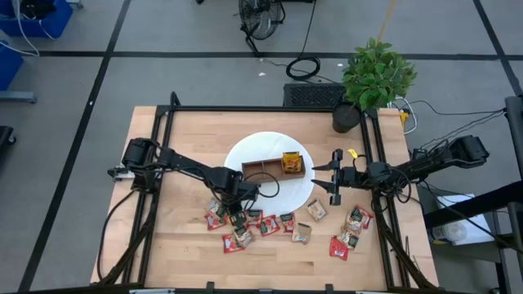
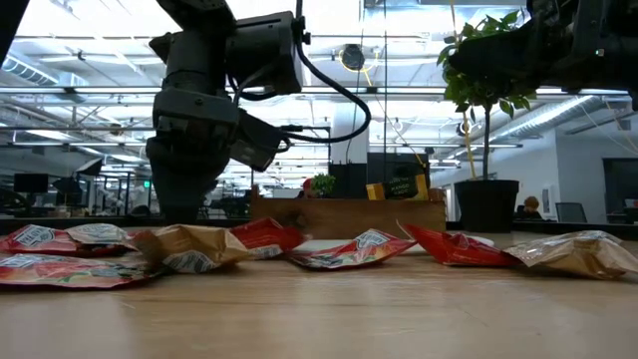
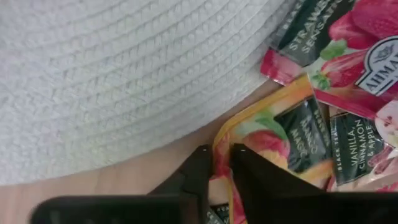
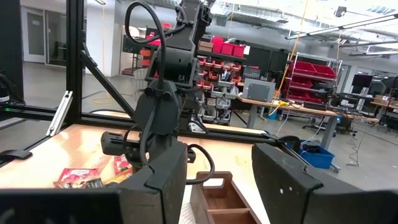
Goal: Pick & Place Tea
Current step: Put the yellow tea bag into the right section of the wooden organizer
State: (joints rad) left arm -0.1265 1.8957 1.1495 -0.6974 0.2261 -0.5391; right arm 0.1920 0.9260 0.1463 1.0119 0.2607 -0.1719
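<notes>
Near the mat's front edge, the left gripper (image 3: pixel 221 163) pinches a yellow-edged tea sachet (image 3: pixel 267 140) between narrow fingers; lifting it toward the tray (image 1: pixel 274 168) seems next.

Even overhead light; soft shadows under the arms on the desk (image 1: pixel 188 253). Low view: glaring ceiling lights across the top, blurred foreground.

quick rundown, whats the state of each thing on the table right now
left gripper: down among the sachets, jaws pinching the edge of a yellow sachet
right gripper: waiting over the table right of the mat, jaws open, empty
wooden tray: on the white mat, one yellow packet in its right compartment
loose sachets: scattered flat on the table
potted plant: upright at the back corner
</notes>
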